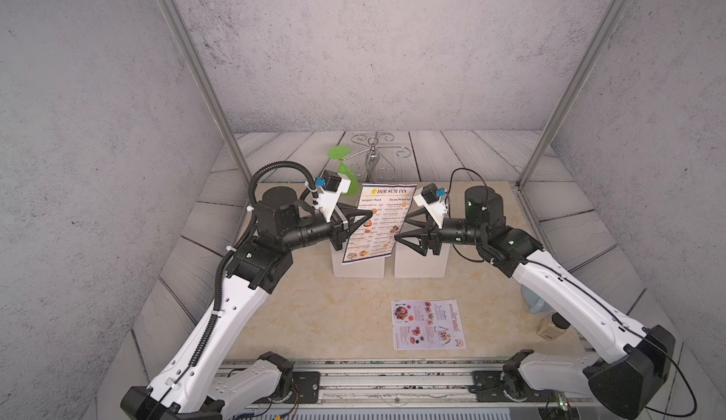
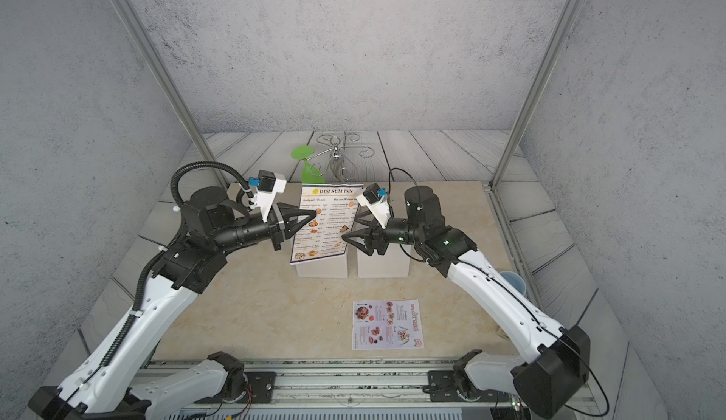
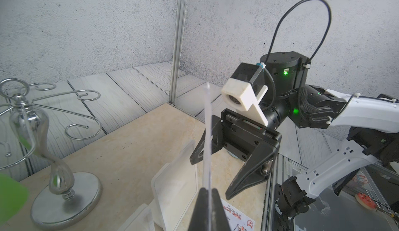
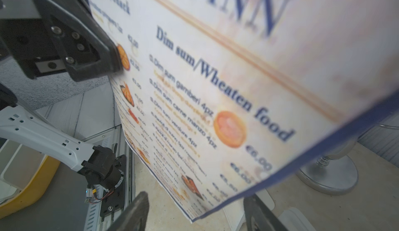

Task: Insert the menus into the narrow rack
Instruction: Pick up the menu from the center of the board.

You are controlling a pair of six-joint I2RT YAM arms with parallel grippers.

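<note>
The DIM SUM INN menu is held upright over a white rack towards the far edge of the bench, pinched at one side by the left tool. The right tool is spread wide (the opposite edge stands between its jaws, ungripped). The SPECIAL MENU lies flat near the near edge.

DIM SUM INN menu white, dark-blue border; special menu pale lilac, red title; tabletop beige marble.
</note>
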